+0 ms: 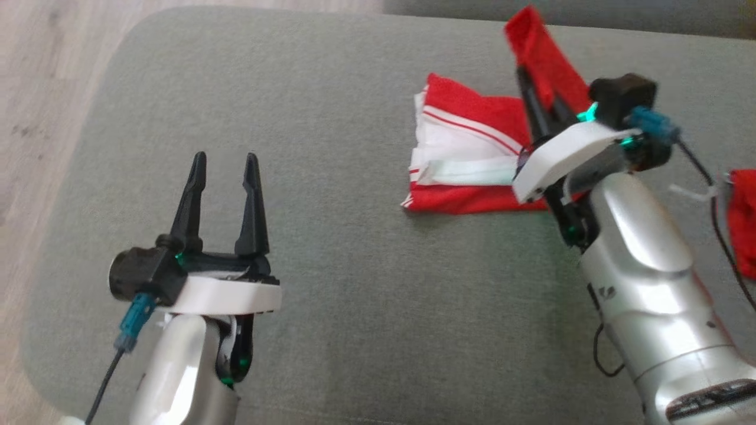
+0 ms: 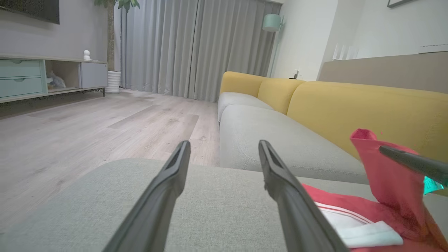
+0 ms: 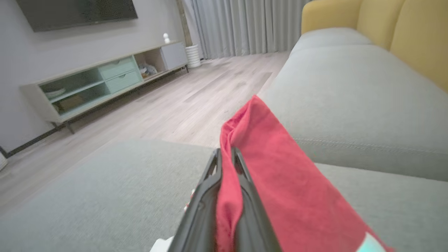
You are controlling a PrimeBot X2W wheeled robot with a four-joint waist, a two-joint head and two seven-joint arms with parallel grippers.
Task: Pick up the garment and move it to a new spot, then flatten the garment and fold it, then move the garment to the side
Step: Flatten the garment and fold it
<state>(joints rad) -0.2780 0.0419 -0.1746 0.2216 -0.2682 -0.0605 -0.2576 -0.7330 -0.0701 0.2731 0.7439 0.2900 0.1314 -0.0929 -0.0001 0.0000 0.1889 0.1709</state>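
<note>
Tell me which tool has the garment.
The right tool: shut on a raised red flap of the garment; the left tool stands open over bare cushion.

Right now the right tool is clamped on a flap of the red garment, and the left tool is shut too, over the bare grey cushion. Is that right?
Not quite: the left tool is open, its jaws spread apart over the bare grey cushion, as the head view shows. The right tool is indeed clamped on a flap of the red garment.
</note>
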